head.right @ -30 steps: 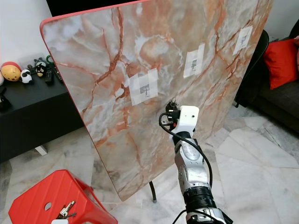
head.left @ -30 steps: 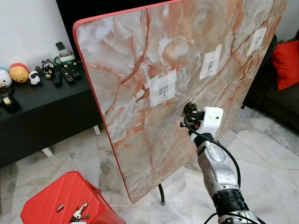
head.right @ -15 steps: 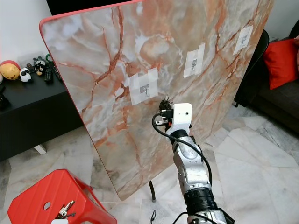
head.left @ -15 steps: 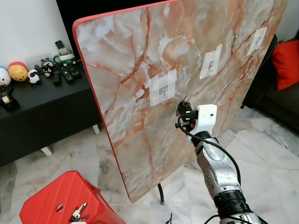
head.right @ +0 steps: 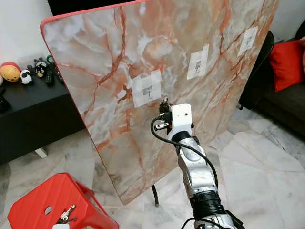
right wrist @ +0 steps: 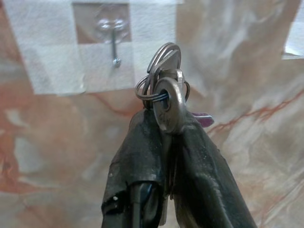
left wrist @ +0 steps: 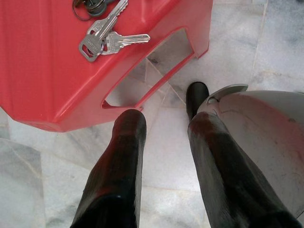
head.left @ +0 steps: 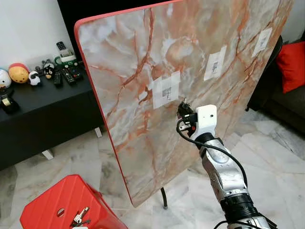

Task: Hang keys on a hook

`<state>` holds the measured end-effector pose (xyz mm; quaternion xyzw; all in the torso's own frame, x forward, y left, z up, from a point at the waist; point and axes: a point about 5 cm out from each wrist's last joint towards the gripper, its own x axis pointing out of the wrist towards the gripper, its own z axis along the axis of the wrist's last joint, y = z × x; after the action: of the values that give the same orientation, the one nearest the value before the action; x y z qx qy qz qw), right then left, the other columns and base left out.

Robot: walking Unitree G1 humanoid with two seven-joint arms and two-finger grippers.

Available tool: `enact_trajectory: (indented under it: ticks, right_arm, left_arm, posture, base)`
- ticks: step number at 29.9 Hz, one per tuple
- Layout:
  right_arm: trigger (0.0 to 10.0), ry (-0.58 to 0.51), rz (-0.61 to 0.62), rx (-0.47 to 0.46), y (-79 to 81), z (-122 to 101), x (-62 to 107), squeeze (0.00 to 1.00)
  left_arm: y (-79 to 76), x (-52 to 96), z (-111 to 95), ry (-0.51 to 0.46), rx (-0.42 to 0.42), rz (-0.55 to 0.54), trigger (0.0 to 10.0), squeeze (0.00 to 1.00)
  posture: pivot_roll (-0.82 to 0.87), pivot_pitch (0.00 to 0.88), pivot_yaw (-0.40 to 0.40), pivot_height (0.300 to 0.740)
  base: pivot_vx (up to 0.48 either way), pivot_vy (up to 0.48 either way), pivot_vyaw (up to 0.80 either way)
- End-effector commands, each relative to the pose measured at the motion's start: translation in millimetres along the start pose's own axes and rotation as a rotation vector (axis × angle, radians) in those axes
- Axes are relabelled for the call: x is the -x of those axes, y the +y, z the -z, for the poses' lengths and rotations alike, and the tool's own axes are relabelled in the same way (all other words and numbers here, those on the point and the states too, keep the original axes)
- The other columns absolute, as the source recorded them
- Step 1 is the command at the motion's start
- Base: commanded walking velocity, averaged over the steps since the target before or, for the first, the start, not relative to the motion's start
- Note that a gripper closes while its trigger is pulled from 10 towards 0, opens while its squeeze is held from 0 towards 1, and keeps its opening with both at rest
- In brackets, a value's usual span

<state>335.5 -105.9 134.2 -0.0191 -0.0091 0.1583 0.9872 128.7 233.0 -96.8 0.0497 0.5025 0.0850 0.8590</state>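
A marble-patterned board [head.left: 143, 62] with a red edge stands tilted before me. Taped white patches on it carry small clear hooks; the nearest hook [right wrist: 114, 45] sits in the left patch [head.left: 166, 89]. My right gripper [head.left: 184, 108] is raised just below and right of that patch, shut on a bunch of keys [right wrist: 164, 88] whose ring sticks up past the fingertips, a little to the side of the hook. My left gripper [left wrist: 164, 114] hangs open above the floor beside a red stool [left wrist: 52, 61], where another set of keys [left wrist: 107, 38] lies.
Two more taped hook patches [head.left: 215, 63] [head.left: 261, 42] lie further right on the board. A black low cabinet [head.left: 43, 109] with remotes and toys stands at the left, a dark sofa with a red cushion [head.left: 291, 64] at the right. The floor is marble tile.
My right gripper has risen and moved left with the keys, from below right of the left patch to just under its corner. The left arm has not moved.
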Motion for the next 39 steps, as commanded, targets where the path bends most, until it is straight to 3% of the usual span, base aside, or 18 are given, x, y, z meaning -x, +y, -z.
enact_trajectory:
  ticks: [1, 32, 39]
  right_arm:
    - [10.0, -0.027, -0.016, 0.036, 0.7, -10, -2.0, 0.00]
    - [10.0, -0.010, -0.023, 0.075, 2.6, -18, -12.6, 0.00]
    - [10.0, 0.022, -0.031, 0.131, 1.9, -14, -10.3, 0.00]
  left_arm:
    - [-0.9, 1.0, 7, 0.034, -0.017, 0.000, 10.0, 0.00]
    - [-2.9, 0.5, 4, 0.018, -0.016, 0.004, 10.0, 0.00]
    - [-2.8, 0.2, 3, 0.013, -0.017, 0.006, 10.0, 0.00]
  posture:
    - [0.05, 0.000, -0.032, 0.740]
    - [0.05, 0.000, -0.033, 0.740]
    - [0.05, 0.000, -0.031, 0.740]
  base:
    - [0.000, 0.000, 0.00]
    - [0.000, 0.000, 0.00]
    - [0.000, 0.000, 0.00]
